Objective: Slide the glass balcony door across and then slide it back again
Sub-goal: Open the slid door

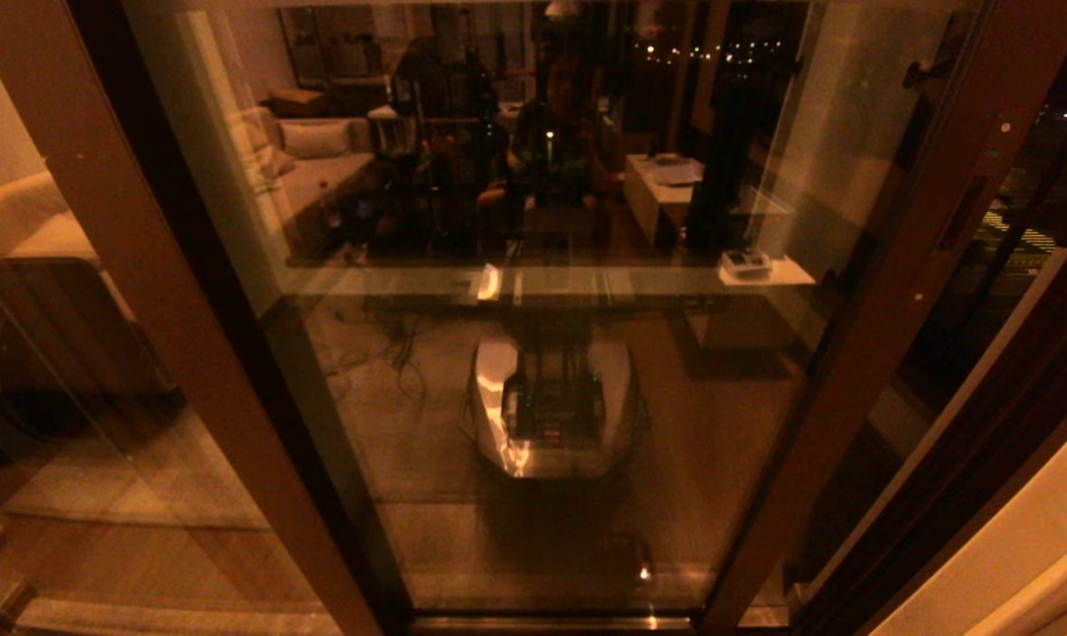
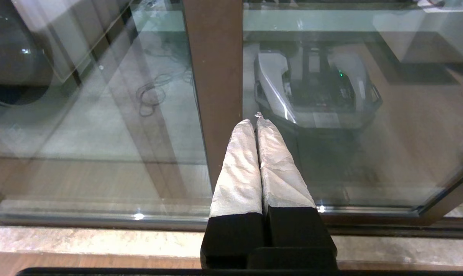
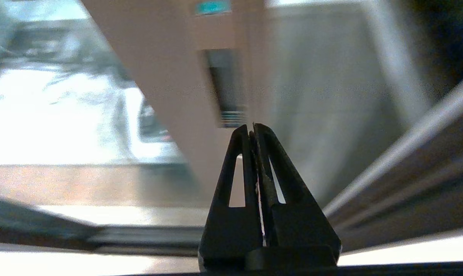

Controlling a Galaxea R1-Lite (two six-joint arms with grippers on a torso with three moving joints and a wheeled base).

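The glass balcony door (image 1: pixel 551 371) fills the head view, its pane reflecting the room and the robot's base. Its right brown upright (image 1: pixel 887 336) carries a slim dark handle plate (image 1: pixel 964 212) and small screws. Neither arm shows directly in the head view. In the right wrist view my right gripper (image 3: pixel 251 128) is shut with nothing in it, its black tips just below the handle plate (image 3: pixel 224 88) on the brown upright. In the left wrist view my left gripper (image 2: pixel 254 120) is shut and empty, its tape-wrapped fingers (image 2: pixel 239 168) pointing at a brown upright (image 2: pixel 216 76) beside the door's glass (image 2: pixel 388 153).
A second brown-framed pane (image 1: pixel 65 397) without a handle stands at the left. Right of the handle upright is a dark strip with black railing bars (image 1: pixel 1024 212), then a dark jamb (image 1: pixel 984 459) and a pale wall (image 1: pixel 1037 548). A stone sill (image 2: pixel 101 239) runs below the track.
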